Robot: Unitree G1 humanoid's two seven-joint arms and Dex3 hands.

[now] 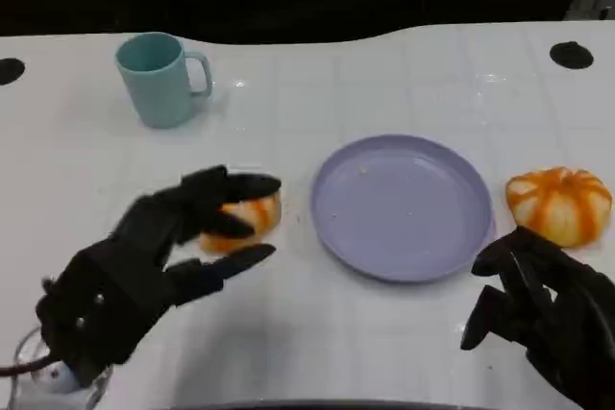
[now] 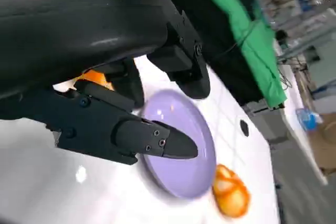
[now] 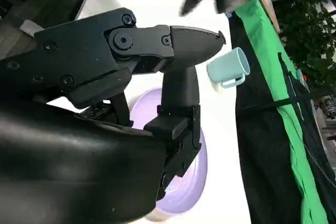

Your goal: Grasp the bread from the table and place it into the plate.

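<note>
Nearest on the white worktop (image 1: 317, 333), the right robot hand (image 1: 538, 309) is hovering near-right with fingers loosely curled around nothing. The left robot hand (image 1: 163, 256) is reaching in from the near-left, its fingers spread in the air above the bread (image 1: 245, 220) without clearly clamping it. The bread is lying just left of the purple plate (image 1: 404, 208). A second orange-striped bun (image 1: 560, 204) is sitting right of the plate. Farther back, a teal mug (image 1: 159, 79) is standing far-left. The wrist views are adding a green cloth (image 2: 241, 30) beyond the far edge. No writing is readable.
</note>
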